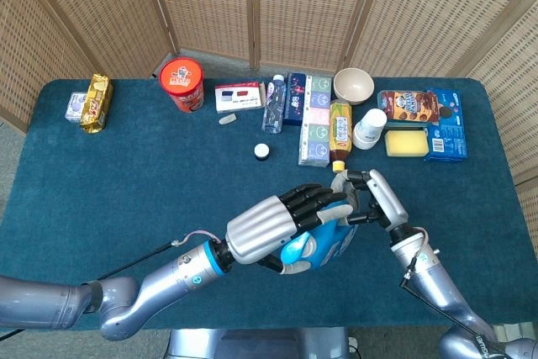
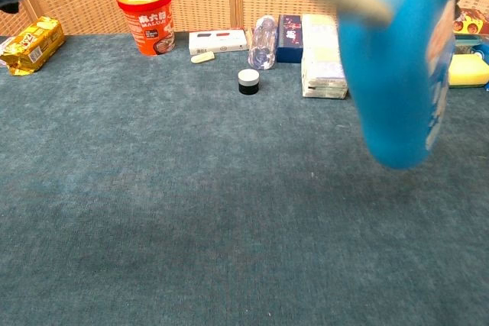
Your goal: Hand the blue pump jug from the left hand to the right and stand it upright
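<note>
Holding mid-handover. Left hand [image 1: 277,229] is letting go of the blue pump jug [image 1: 319,241], fingers opened, lower centre of the head view, clear above the tabletop [image 1: 151,174]. In the chest view the jug [image 2: 401,59] fills the upper right, hanging roughly vertical with a slight tilt, rounded end down, nothing under it but carpet-like cover.

Right hand [image 1: 374,199] sits just right of the jug, fingers part-curled toward its upper end and the left hand's fingertips. Looks like contact or very near it, but I can't tell whether it has an actual grip; the left hand's fingers block the view. Calling that one undetermined.

Progress, my read:
- pickup by left: done
- jug brought to the meeting point between the hands: done
- right-hand grip: unconfirmed
- left release: under way, fingers opened from the body
- standing it upright: not started

Landing zone: bare tabletop directly below the jug in both views. Clutter is all toward the top of the head view: brown bottle [image 1: 340,132], white box [image 1: 315,142], small black-and-white cap [image 1: 262,151], red cup [image 1: 182,83]. The brown bottle is the closest, just above the right hand, so set down toward the lower frame edge.
</note>
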